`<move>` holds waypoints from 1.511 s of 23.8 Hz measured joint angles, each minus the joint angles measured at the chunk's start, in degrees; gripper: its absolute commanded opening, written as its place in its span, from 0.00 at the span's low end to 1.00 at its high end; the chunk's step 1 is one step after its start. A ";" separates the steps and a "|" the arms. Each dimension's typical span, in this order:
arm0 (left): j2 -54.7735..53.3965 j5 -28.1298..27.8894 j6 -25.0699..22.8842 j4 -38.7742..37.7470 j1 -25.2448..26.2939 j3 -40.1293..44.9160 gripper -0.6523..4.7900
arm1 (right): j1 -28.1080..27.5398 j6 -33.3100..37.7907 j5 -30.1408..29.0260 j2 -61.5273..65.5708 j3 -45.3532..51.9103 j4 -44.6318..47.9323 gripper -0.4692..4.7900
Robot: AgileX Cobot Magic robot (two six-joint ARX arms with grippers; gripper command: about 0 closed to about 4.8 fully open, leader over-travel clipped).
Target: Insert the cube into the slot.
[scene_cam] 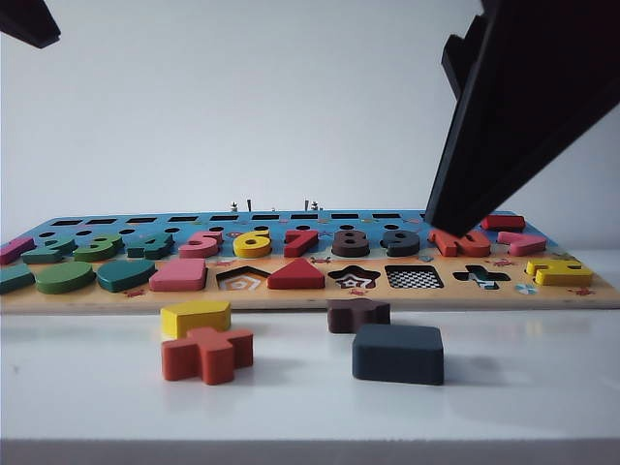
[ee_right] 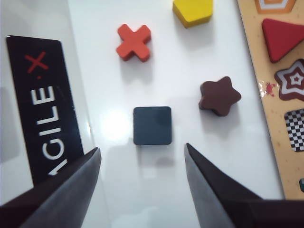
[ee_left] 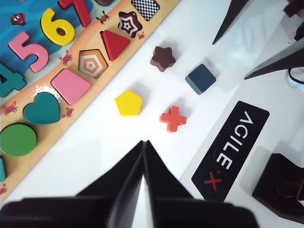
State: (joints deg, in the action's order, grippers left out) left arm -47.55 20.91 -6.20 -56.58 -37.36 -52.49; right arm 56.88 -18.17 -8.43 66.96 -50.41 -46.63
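The cube (scene_cam: 398,353) lies flat on the white table (scene_cam: 542,387), near its front edge and just off the front edge of the puzzle board (scene_cam: 310,296). It is free of both grippers. Beside it, closer to the board, sits the brown star (scene_cam: 357,314); the two are near but not touching. Further along the front edge lie the yellow pentagon (scene_cam: 196,317) and the orange cross (scene_cam: 207,353), the cross nearer the table's front edge.

The slot (scene_cam: 415,277), with its checkerboard floor, is in the board's front row, between the star-shaped recess (scene_cam: 354,278) and the cross-shaped recess (scene_cam: 481,276). It stands unfilled. The cube lies in front of it, a little toward the star recess.

The right gripper (ee_right: 142,166) hangs above the table with its jaws spread wide and nothing between them. In the right wrist view the cube (ee_right: 152,125) shows just ahead of the fingertips (ee_right: 92,159), in line with the gap.

The left gripper (ee_left: 144,142) hovers over the table's front part, its two fingers pressed together with nothing held. Its tip points toward the pentagon (ee_left: 128,102) and the cross (ee_left: 173,118), well apart from the cube (ee_left: 200,78).
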 measured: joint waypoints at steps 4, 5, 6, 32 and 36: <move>0.00 0.00 0.00 0.22 0.00 0.00 0.16 | 0.00 2.29 0.59 2.16 1.27 3.06 0.69; 0.00 -0.02 0.00 0.24 0.02 0.00 0.16 | 0.00 2.40 0.59 2.62 1.51 3.56 0.69; 0.00 -0.02 0.00 0.28 0.02 0.00 0.16 | 0.00 2.56 0.59 3.02 1.73 4.11 0.69; 0.22 -0.02 -0.02 6.36 0.02 0.00 0.16 | 0.02 2.75 0.55 8.63 3.21 8.46 0.41; 0.22 -0.02 -0.02 6.36 0.02 0.00 0.16 | 0.02 2.75 0.55 8.63 3.21 8.50 0.36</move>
State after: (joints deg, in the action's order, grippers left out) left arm -47.33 20.88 -6.22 -50.22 -37.34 -52.49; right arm 56.90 -15.42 -7.88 75.59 -47.20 -38.13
